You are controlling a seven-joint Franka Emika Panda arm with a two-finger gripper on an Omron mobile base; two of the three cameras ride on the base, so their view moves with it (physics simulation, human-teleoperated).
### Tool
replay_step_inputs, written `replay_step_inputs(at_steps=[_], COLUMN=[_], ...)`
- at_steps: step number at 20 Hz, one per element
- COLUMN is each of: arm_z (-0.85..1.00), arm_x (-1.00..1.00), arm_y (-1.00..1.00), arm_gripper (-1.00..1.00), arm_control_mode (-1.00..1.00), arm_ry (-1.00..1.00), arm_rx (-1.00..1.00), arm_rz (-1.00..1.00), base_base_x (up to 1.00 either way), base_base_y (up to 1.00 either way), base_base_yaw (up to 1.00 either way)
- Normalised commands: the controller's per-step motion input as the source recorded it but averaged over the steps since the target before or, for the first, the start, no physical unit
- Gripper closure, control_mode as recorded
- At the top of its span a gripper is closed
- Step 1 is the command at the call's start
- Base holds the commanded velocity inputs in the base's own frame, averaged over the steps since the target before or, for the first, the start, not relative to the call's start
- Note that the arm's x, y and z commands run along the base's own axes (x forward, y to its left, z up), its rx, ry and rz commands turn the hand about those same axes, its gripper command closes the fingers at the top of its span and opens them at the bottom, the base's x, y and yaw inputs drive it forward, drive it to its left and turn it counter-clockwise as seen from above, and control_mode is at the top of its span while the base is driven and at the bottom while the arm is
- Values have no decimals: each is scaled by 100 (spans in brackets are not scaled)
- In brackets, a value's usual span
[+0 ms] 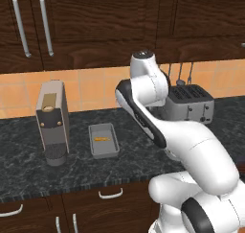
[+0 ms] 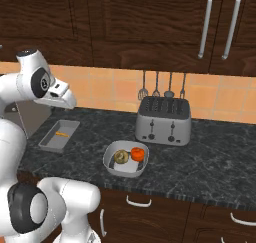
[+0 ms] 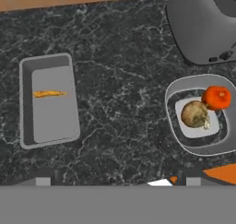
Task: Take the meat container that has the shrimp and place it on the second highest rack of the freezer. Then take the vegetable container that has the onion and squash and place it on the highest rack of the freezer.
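Meat container (image 1: 103,140), a deep grey rectangular tray with a flared rim, sits on the dark speckled stone tabletop (image 1: 28,169) in the left base view, just beside the grey coffee machine (image 1: 51,122), with the thin orange shrimp (image 1: 101,139) lying across its floor. The white arm rises in front of the silver toaster (image 1: 190,104). To do this step well, I judge the arm must swing left toward the tray rather than toward the toaster side.

From the right base view, the tray (image 2: 59,135) lies below and in front of the white wrist, well apart from the pale rounded bowl (image 2: 126,159) that holds a brownish onion (image 2: 120,156) and an orange squash (image 2: 137,154). The bowl belongs to the later half of the task, so it should be left alone for now.

Looking down the hand view, the claw (image 3: 115,179) hangs high over bare tabletop between tray (image 3: 48,101) and bowl (image 3: 203,114), its 2 dark tips standing wide apart and holding nothing. The shrimp (image 3: 49,93) rests near the tray's middle. A good grasp, in my judgement, means shifting sideways until the tips straddle 1 long wall of the tray, descending straight, and closing on the rim away from the shrimp, so the tray lifts level and nothing slides out on the way to the freezer.
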Motion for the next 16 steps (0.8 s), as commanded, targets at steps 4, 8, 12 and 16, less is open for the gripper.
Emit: replay_step_inputs(at_steps=[4,8,12,16], arm_z=[-56,-61,-59,-45], arm_x=[-3,-19,0,0], arm_y=[52,26,25,34], arm_gripper=[-100,-100,-100,-100], arm_control_mode=[-100,-100,-100,-100], arm_ry=[7,1,0,-9], arm_rx=[1,8,8,4], arm_rz=[-41,-48,-47,-48], base_base_x=[0,0,0,0], base_base_y=[0,0,0,0], base_base_yaw=[0,0,0,0])
